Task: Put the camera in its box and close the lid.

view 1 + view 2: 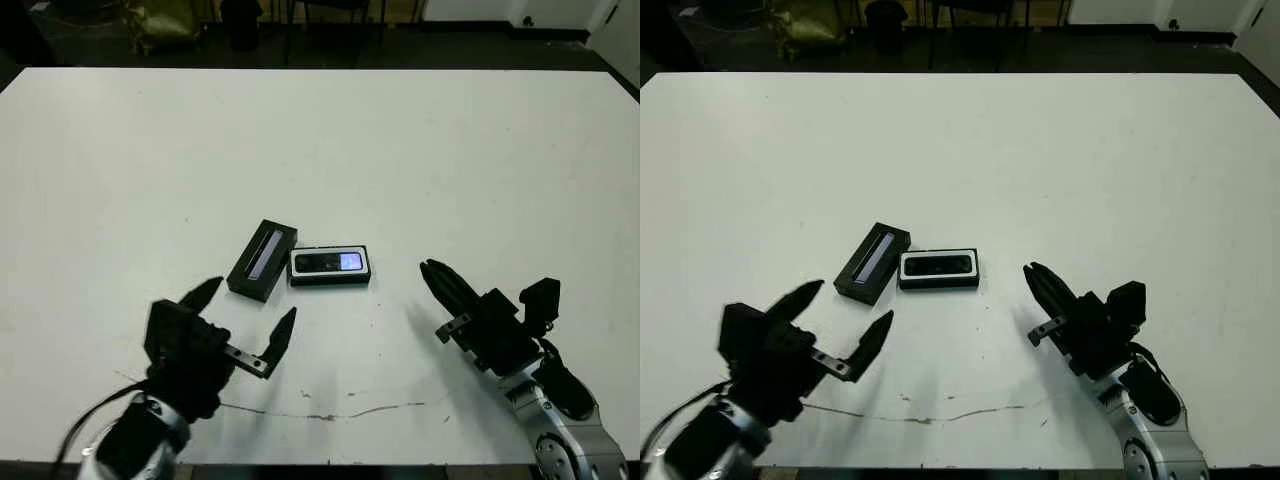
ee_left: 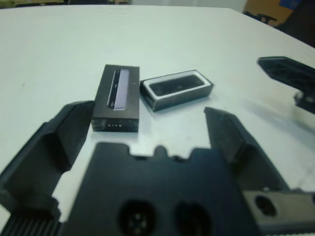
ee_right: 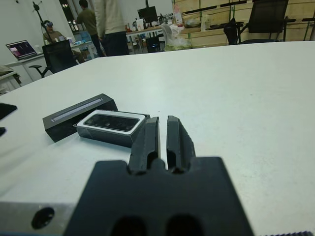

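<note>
Now, camera (image 1: 331, 263): lying inside its box (image 1: 330, 279), frame centre.
Lid (image 1: 262, 260): off, just left of box.
Left gripper (image 1: 248, 320): fingers apart, empty.
Right gripper (image 3: 161, 137): fingers together, empty.
Remaining: closing lid.

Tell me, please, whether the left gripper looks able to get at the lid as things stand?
Probably yes: the left gripper is open and the lid lies just ahead on the table, with only bare surface between them.

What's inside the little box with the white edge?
The black camera lies inside the box, its glossy patch facing up. It fills the tray, so whatever is beneath it is hidden. The lid lies beside the box, not on it.
</note>
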You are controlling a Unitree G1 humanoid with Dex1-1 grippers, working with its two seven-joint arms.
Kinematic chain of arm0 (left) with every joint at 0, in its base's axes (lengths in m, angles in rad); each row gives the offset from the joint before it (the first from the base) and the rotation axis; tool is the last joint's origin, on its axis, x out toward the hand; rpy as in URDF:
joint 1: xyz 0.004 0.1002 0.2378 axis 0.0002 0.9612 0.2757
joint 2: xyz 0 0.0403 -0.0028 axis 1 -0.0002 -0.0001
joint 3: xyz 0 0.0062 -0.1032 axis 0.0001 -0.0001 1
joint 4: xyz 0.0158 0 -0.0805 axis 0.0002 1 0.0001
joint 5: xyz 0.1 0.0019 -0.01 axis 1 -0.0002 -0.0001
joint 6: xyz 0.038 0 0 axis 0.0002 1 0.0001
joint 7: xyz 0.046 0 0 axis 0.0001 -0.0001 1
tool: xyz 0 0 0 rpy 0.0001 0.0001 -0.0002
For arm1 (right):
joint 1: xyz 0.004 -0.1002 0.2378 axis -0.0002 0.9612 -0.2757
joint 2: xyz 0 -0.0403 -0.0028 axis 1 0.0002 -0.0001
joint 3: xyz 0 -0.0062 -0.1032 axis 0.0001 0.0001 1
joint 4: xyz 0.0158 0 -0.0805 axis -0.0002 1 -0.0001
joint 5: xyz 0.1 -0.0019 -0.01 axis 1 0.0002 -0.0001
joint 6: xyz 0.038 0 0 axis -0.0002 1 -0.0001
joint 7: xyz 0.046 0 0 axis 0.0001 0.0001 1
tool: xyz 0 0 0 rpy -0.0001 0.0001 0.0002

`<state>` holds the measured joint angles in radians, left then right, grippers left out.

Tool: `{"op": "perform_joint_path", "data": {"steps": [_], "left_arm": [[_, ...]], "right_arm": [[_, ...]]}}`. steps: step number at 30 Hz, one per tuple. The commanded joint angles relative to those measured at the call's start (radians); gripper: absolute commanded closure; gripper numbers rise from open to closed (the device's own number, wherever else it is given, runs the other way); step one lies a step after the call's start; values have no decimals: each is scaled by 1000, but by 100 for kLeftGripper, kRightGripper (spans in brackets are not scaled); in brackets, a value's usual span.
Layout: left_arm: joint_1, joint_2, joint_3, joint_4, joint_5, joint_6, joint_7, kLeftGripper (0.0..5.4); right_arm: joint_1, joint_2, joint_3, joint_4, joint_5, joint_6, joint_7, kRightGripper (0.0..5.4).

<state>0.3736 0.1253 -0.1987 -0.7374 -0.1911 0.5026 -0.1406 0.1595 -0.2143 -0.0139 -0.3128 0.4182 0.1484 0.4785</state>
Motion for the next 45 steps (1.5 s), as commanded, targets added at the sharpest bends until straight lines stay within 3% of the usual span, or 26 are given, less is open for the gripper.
{"op": "perform_joint_path", "data": {"steps": [1, 7, 21, 41, 45], "left_arm": [[15, -48, -16, 53, 1, -21, 38, 3], [10, -75, -26, 100, 45, -83, 80, 3], [9, -74, -35, 95, 126, -86, 122, 3], [-135, 35, 25, 128, 154, 60, 18, 3], [-154, 57, 9, 137, 190, 79, 21, 3]], "right_arm": [[13, 1, 1, 12, -8, -1, -4, 540], [15, 2, 1, 13, -14, -6, -5, 540], [9, -1, 4, 34, -10, -24, 22, 540], [10, 1, 10, 43, -5, -37, 33, 540], [13, 4, 10, 37, -4, -34, 30, 540]]}}
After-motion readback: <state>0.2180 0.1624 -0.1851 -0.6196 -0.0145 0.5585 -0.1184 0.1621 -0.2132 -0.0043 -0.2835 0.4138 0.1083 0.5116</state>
